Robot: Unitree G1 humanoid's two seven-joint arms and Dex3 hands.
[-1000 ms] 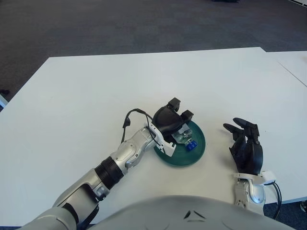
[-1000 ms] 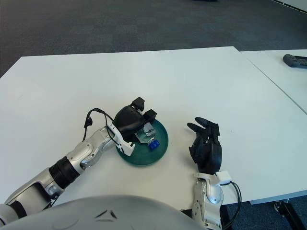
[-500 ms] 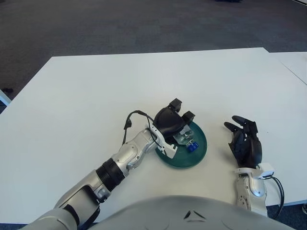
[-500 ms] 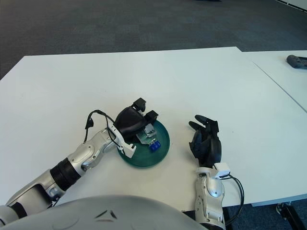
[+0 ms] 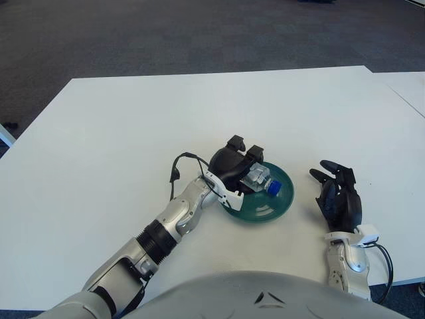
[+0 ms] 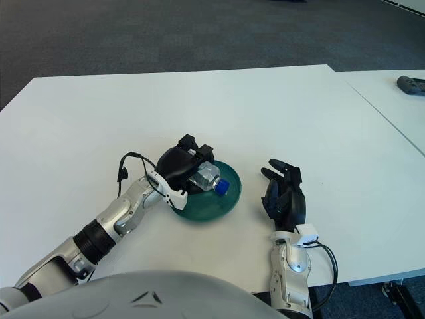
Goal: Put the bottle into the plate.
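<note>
So the left hand (image 5: 234, 164) is gripping the bottle (image 5: 260, 179), which lies sideways over the green plate (image 5: 265, 209), blue cap pointing right. Right hand (image 5: 339, 199) sits right of it, fingers loose.

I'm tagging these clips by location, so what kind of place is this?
Probably an office or lab: a plain white table, dark carpet beyond, and a second white table to the right.
</note>
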